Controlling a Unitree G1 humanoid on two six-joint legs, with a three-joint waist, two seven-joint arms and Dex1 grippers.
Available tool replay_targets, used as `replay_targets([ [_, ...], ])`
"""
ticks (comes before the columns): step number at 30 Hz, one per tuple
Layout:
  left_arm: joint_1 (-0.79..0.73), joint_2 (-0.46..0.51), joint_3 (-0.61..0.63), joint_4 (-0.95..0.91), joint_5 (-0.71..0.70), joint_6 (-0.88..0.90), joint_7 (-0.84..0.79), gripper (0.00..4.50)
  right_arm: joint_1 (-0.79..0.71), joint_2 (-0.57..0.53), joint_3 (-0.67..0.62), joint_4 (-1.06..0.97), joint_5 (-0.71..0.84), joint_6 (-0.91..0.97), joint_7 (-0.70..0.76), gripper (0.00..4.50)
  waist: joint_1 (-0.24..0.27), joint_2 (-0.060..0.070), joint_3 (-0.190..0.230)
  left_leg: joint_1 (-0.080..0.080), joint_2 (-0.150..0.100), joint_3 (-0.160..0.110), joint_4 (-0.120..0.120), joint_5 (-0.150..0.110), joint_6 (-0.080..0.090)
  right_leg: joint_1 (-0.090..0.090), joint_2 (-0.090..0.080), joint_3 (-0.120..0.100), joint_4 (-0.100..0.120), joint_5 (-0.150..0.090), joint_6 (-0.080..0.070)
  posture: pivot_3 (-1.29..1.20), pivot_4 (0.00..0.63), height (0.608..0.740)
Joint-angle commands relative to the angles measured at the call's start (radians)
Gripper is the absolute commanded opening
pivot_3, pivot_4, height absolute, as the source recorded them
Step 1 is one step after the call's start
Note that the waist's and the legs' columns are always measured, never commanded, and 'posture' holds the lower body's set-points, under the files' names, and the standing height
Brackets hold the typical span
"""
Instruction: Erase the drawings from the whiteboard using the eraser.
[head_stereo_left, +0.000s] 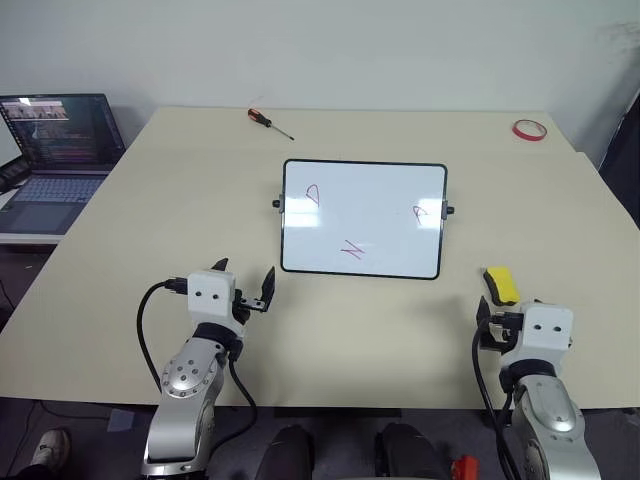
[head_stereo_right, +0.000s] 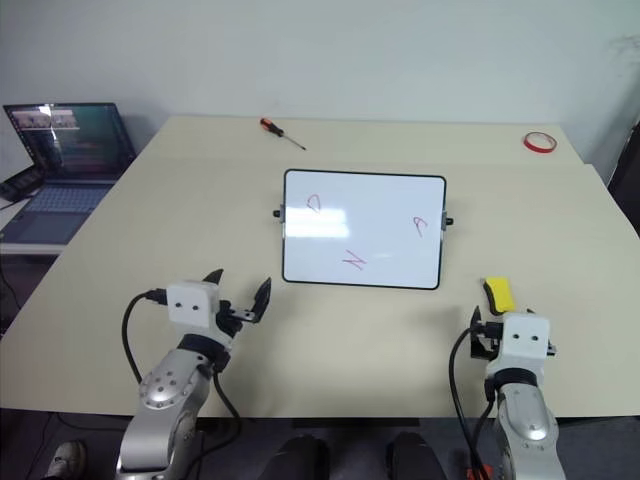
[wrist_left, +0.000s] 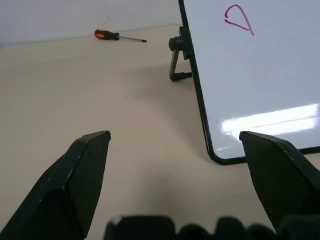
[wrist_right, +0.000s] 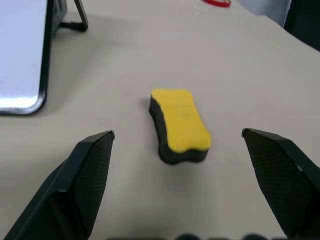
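Observation:
The whiteboard (head_stereo_left: 385, 195) stands propped at the middle of the table, black-framed with small knobs on its short sides. It carries the drawings in thin red: a D (head_stereo_left: 313, 194), an N (head_stereo_left: 351, 249) and an A (head_stereo_left: 420, 211). The yellow eraser (head_stereo_left: 501, 284) with its dark underside lies flat on the table to the right of the board's near corner. My right gripper (wrist_right: 177, 134) is open just behind the eraser (wrist_right: 179, 124), not touching it. My left gripper (head_stereo_left: 246, 271) is open and empty, facing the board's near left corner (wrist_left: 215, 155).
A red-handled screwdriver (head_stereo_left: 268, 121) lies at the table's far edge, and a red tape ring (head_stereo_left: 529, 129) at the far right corner. An open laptop (head_stereo_left: 55, 150) sits on a lower surface beyond the beige table's (head_stereo_left: 180, 200) left edge.

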Motion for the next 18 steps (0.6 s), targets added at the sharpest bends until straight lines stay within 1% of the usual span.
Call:
replay_targets([
  [1, -0.063, 0.047, 0.002, -0.035, -0.021, -0.002, -0.052, 4.5, -0.022, -0.027, -0.022, -0.018, 0.019, 0.009, 0.024, 4.48, 0.001, 0.0, 0.0, 0.0, 0.0, 0.0, 0.0, 0.0, 0.0, 0.0, 0.0, 0.0, 0.0, 0.0, 0.0, 0.0, 0.15, 0.74],
  [4, -0.15, 0.081, -0.035, -0.014, -0.104, 0.043, -0.165, 4.5, -0.05, -0.047, -0.041, -0.027, 0.036, 0.044, 0.042, 4.48, 0.002, 0.0, 0.0, 0.0, 0.0, 0.0, 0.001, 0.0, 0.0, 0.0, 0.0, -0.002, 0.0, 0.0, 0.0, 0.0, 0.15, 0.74],
  [7, -0.255, 0.112, -0.097, 0.018, -0.178, 0.081, -0.308, 4.5, -0.091, -0.053, -0.065, -0.03, 0.06, 0.1, 0.044, 4.48, 0.002, 0.0, 0.0, 0.0, -0.001, 0.0, 0.001, 0.0, 0.0, 0.0, 0.0, -0.003, 0.0, 0.0, 0.0, 0.0, 0.15, 0.74],
  [9, -0.299, 0.122, -0.122, 0.036, -0.213, 0.1, -0.368, 4.5, -0.113, -0.053, -0.078, -0.027, 0.068, 0.126, 0.043, 4.48, 0.0, 0.0, 0.0, 0.0, -0.001, 0.0, 0.001, 0.0, 0.0, 0.0, 0.001, -0.003, 0.001, 0.0, 0.0, 0.0, 0.15, 0.74],
  [10, -0.336, 0.132, -0.156, 0.055, -0.234, 0.106, -0.434, 4.5, -0.133, -0.054, -0.086, -0.02, 0.078, 0.144, 0.047, 4.48, -0.001, 0.0, 0.0, 0.0, -0.001, 0.0, 0.001, 0.0, 0.0, 0.0, 0.001, -0.002, 0.001, 0.0, 0.0, 0.0, 0.15, 0.74],
  [13, -0.436, 0.158, -0.254, 0.137, -0.257, 0.093, -0.621, 4.5, -0.191, -0.057, -0.118, 0.012, 0.113, 0.214, 0.047, 4.48, -0.002, 0.0, 0.0, 0.0, 0.0, 0.001, 0.0, 0.0, 0.0, 0.0, 0.004, -0.002, 0.001, 0.0, 0.0, 0.0, 0.15, 0.74],
  [18, -0.54, 0.152, -0.314, 0.276, -0.265, 0.06, -0.781, 4.5, -0.236, -0.055, -0.173, 0.062, 0.17, 0.287, 0.046, 4.48, -0.004, 0.0, 0.0, 0.0, 0.001, 0.001, 0.0, 0.0, 0.0, -0.001, 0.007, -0.001, 0.001, 0.0, 0.0, 0.0, 0.15, 0.74],
])
